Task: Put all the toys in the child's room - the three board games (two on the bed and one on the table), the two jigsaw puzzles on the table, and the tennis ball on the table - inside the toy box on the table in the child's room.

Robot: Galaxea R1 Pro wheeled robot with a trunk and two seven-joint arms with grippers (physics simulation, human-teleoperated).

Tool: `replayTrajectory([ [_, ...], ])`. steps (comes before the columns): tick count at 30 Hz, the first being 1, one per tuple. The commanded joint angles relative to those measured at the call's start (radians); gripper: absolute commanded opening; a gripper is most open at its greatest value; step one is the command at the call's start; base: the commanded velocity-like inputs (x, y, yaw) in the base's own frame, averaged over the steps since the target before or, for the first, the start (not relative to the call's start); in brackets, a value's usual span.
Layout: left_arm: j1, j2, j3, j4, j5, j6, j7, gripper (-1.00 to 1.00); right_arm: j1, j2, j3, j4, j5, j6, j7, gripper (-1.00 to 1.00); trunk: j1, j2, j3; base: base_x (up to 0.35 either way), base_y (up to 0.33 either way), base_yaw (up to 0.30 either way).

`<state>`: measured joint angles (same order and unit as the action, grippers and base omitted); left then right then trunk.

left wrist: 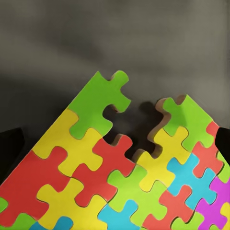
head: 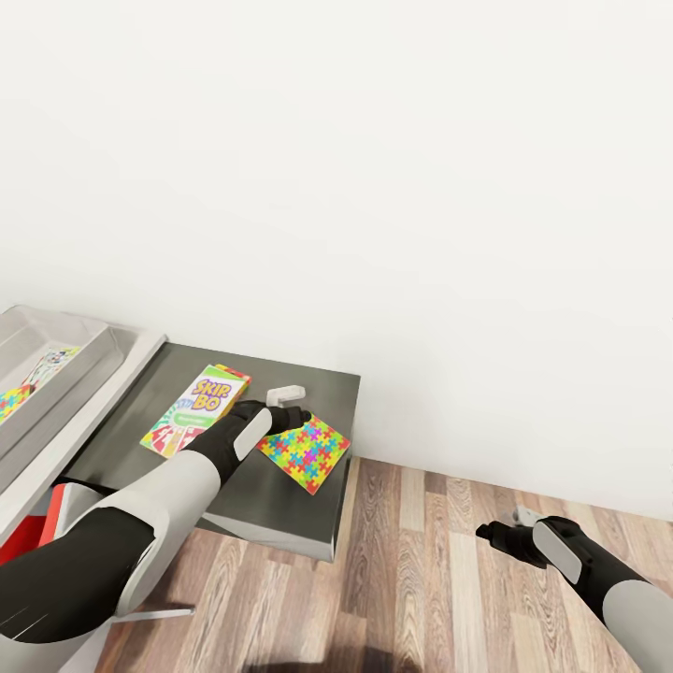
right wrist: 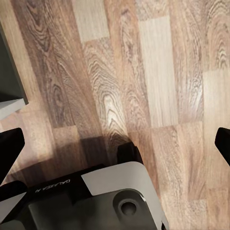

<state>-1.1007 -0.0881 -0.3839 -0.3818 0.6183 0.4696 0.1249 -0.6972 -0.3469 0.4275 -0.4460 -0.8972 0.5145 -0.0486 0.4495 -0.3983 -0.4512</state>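
On the dark lower counter (head: 280,505), the left claw (head: 292,404) hovers with its fingers spread over a jigsaw puzzle (head: 305,451), not yet gripping it. A Skip-Bo board game (head: 194,408) lies just left of it. The toy box (head: 89,365) at far left already holds something colourful. The right claw (head: 500,528) hangs open over the floor.

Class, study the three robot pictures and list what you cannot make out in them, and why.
- Toy box, head view: cut off by the left edge, so its contents are partly unseen.
- Jigsaw puzzle, head view: the left gripper covers its far part; whether it is gripped is unclear.
- Board game, head view: the left arm hides its lower corner.
- Right gripper, head view: too small and dark to judge open or shut.
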Motion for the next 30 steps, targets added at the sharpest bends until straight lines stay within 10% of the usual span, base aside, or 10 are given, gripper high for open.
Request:
replayTrajectory([
  [1, -0.001, 0.001, -0.007, -0.002, 0.011, 0.003, 0.009, 1.00, -0.001, -0.001, 0.007, -0.002, -0.008, 0.002, -0.005, 1.00, 0.001, -0.002, -0.002, 0.000, -0.001, 0.000],
  [30, -0.001, 0.002, -0.007, -0.002, 0.011, 0.003, 0.007, 1.00, -0.001, -0.001, 0.007, -0.002, -0.008, 0.002, -0.005, 1.00, 0.001, -0.002, 0.011, -0.019, 0.000, -0.045],
])
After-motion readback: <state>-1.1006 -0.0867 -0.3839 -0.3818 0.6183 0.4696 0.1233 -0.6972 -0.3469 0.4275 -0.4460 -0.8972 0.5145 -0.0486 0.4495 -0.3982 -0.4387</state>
